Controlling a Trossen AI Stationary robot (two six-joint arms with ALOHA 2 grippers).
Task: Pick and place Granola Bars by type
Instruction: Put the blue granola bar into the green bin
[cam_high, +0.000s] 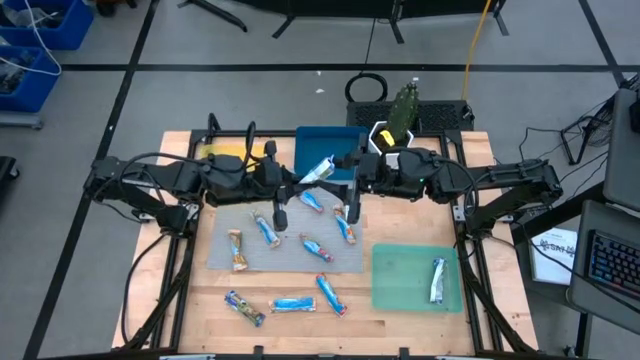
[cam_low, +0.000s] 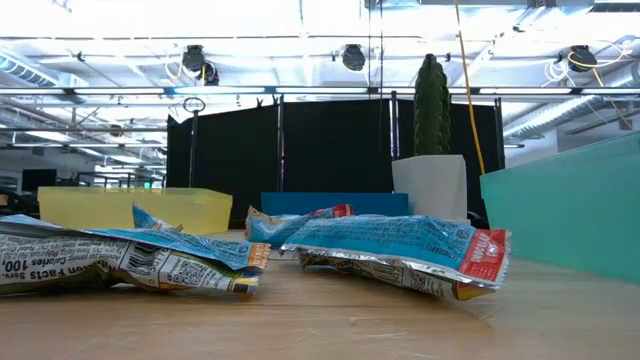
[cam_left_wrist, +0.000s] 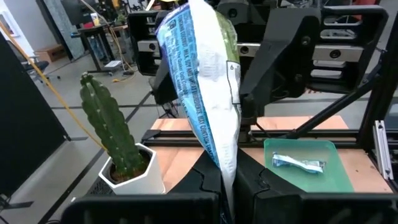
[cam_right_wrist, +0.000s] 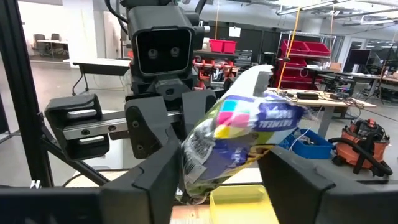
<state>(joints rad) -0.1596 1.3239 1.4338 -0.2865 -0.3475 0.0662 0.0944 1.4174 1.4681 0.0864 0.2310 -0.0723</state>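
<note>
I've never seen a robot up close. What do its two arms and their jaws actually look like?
Both arms are dark, nearly black, built of chunky jointed segments. The left arm and right arm each trail thin black cables. Each ends in a gripper with two flat, blocky black jaws: the left gripper and right gripper. A boxy black camera housing with two round lenses sits on the wrist.

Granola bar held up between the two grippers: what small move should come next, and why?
Probably the right gripper should finish closing on the granola bar before anything lets go. The left gripper is shut on one end, holding the bar in the air over the blue tray. The right fingers flank the other end, apparently without pinching it yet.
</note>
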